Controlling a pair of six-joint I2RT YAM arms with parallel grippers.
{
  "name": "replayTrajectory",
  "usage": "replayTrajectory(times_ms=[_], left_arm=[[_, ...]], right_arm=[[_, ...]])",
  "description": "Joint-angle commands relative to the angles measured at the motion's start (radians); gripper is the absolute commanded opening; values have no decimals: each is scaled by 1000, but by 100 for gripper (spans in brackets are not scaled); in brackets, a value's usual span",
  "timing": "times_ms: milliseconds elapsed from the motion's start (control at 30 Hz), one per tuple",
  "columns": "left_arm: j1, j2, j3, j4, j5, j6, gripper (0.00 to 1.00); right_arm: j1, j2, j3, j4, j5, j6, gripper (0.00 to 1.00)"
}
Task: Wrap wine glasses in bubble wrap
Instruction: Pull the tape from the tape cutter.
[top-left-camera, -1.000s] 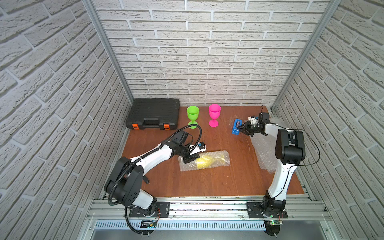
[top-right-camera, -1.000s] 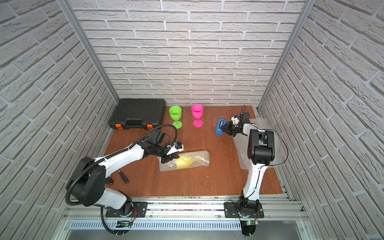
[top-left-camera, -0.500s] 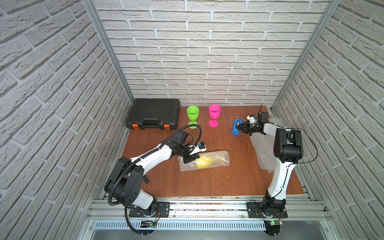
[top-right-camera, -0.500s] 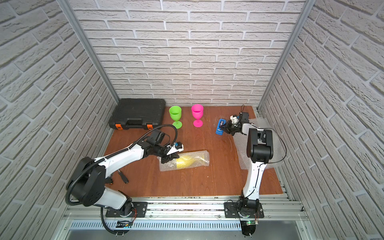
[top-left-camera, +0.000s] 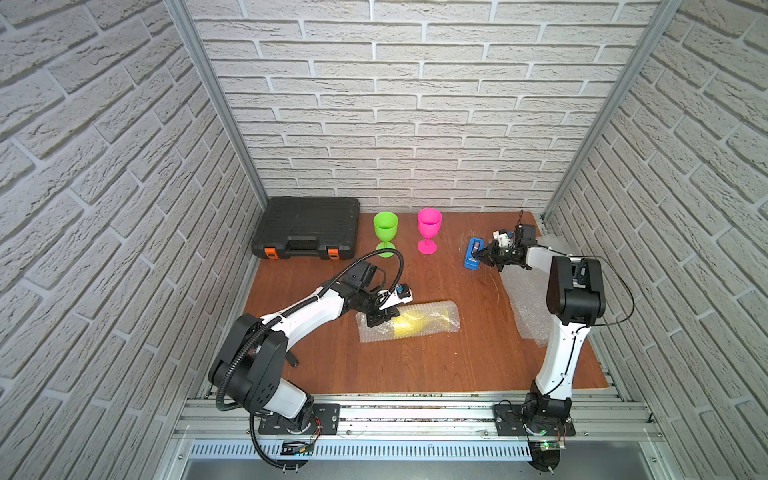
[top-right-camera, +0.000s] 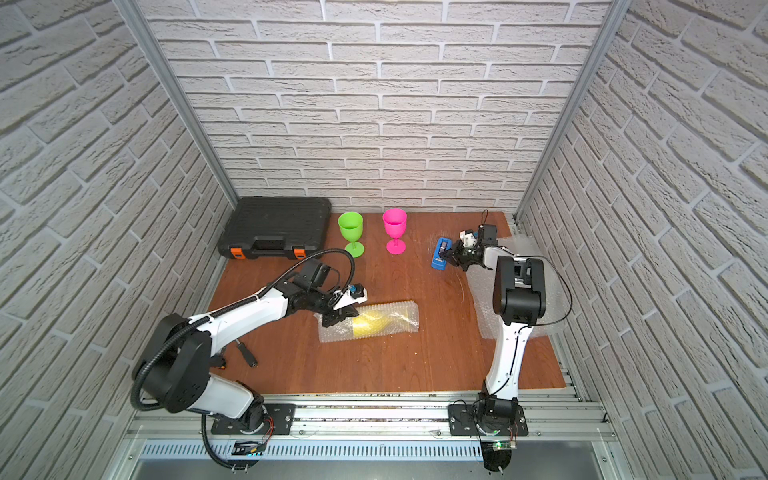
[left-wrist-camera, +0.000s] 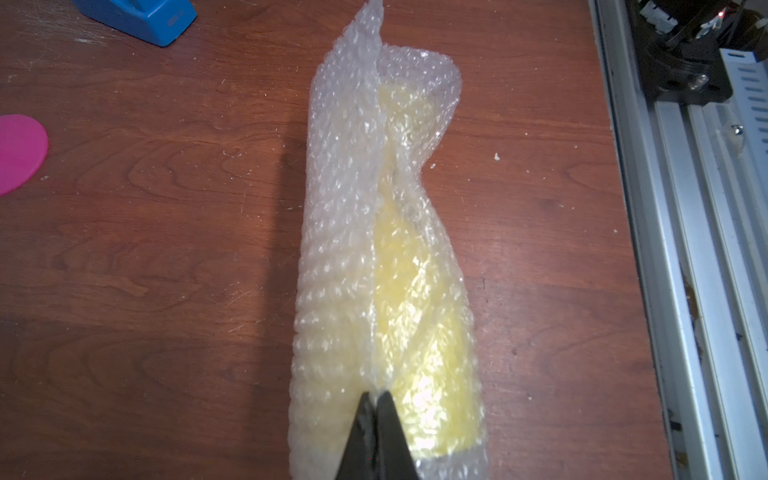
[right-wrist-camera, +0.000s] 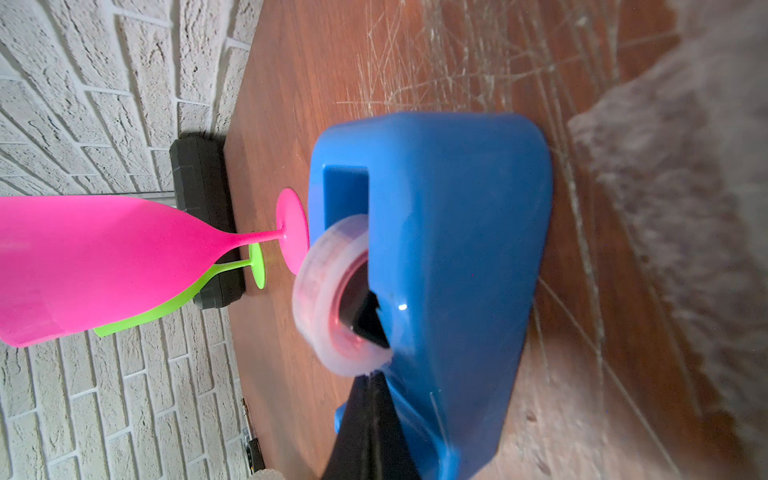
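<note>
A yellow wine glass (top-left-camera: 415, 323) (left-wrist-camera: 415, 311) lies on its side mid-table, rolled inside a sheet of bubble wrap (top-left-camera: 451, 318) (left-wrist-camera: 345, 249). My left gripper (top-left-camera: 380, 318) (left-wrist-camera: 376, 395) is shut, its tips resting on the wrap's overlapping seam near the roll's left end. The lime green wine glass (top-left-camera: 385, 232) and the hot pink wine glass (top-left-camera: 429, 232) (right-wrist-camera: 104, 266) stand upright and bare at the back. My right gripper (top-left-camera: 478, 254) (right-wrist-camera: 370, 376) is shut against the blue tape dispenser (top-left-camera: 473, 253) (right-wrist-camera: 457, 249), just under its clear tape roll (right-wrist-camera: 324, 282). Whether tape sits between the jaws cannot be told.
Spare bubble wrap sheets (top-left-camera: 528, 307) (right-wrist-camera: 685, 208) lie flat along the right side under the right arm. A black tool case (top-left-camera: 309, 226) sits at the back left corner. Brick walls close three sides, and an aluminium rail (left-wrist-camera: 685, 249) runs along the front edge.
The right gripper's jaws have closed at the tape dispenser. The left arm and the wrapped yellow glass have stayed where they were.
</note>
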Motion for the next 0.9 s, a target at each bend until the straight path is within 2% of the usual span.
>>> replayTrajectory(times_ms=[0, 167, 500, 867], left_arm=[[-5, 1, -9, -20, -4, -11, 0], [-6, 2, -7, -19, -6, -8, 0], [-5, 10, -3, -26, -4, -6, 0], [-5, 15, -4, -25, -7, -3, 0]], right_arm=[[17, -78, -26, -7, -20, 23, 3], [19, -130, -68, 19, -49, 59, 3], [24, -176, -128, -64, -33, 18, 3], [48, -285, -368, -34, -34, -16, 3]])
